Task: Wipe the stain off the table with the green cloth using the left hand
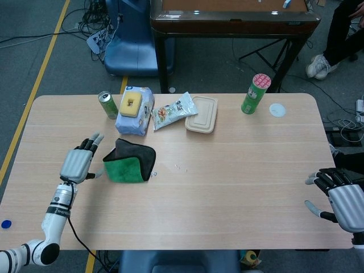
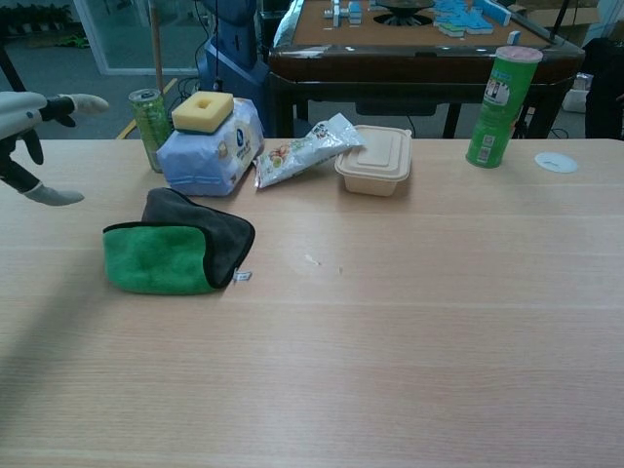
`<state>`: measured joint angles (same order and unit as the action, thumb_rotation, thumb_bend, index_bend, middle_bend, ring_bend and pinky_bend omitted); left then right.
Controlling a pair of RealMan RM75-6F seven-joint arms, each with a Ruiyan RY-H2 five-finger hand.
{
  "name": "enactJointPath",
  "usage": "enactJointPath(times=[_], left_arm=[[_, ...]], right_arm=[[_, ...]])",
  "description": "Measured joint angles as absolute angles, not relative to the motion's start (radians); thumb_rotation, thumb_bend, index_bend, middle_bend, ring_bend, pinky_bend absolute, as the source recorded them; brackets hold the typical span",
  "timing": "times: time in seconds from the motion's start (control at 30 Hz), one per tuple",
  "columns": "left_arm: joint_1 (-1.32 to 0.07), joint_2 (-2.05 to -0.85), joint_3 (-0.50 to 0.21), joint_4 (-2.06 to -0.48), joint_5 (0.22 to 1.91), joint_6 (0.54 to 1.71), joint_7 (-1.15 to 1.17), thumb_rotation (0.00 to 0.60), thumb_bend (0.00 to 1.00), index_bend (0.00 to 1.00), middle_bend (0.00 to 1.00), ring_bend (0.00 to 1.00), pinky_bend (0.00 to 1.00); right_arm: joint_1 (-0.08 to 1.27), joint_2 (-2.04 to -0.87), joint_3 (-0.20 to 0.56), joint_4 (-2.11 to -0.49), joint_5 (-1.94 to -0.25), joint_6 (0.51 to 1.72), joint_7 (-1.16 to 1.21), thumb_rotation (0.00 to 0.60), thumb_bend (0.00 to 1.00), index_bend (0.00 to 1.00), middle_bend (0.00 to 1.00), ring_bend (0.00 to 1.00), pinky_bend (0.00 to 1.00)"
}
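Observation:
The green cloth (image 1: 129, 166) (image 2: 174, 253), folded with a dark grey side up, lies flat on the table left of centre. A small pale stain (image 1: 181, 167) (image 2: 312, 259) marks the wood just right of the cloth. My left hand (image 1: 78, 162) hovers to the left of the cloth, apart from it, fingers spread and holding nothing; in the chest view its fingers and part of the palm show at the left edge. My right hand (image 1: 340, 199) hovers above the table's right front edge, fingers apart, holding nothing.
Behind the cloth stand a green can (image 1: 107, 104), a wipes pack with a yellow sponge (image 1: 134, 107) on top, a snack bag (image 1: 173, 111) and a beige lunch box (image 1: 202, 114). A green chip tube (image 1: 255, 93) and a white disc (image 1: 277, 110) sit at the back right.

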<state>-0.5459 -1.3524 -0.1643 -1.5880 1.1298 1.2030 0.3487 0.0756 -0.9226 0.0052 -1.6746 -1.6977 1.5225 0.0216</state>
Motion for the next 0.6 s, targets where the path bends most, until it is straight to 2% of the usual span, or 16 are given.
enactJointPath(times=[0.3, 0.6], left_arm=[[-0.361, -1.247, -0.076, -1.713, 1.219, 1.415, 0.32, 0.6, 0.19, 0.0, 0.04, 0.12, 0.34], [-0.231, -1.204, -0.002, -1.773, 1.349, 1.566, 0.315, 0.6, 0.19, 0.0, 0.04, 0.12, 0.33]], right_arm=[[0.113, -0.948, 0.007, -1.645, -1.716, 1.488, 0.05, 0.6, 0.3, 0.4, 0.36, 0.23, 0.2], [0.136, -0.966, -0.006, -1.635, -1.754, 1.474, 0.066, 0.6, 0.3, 0.4, 0.35, 0.23, 0.2]])
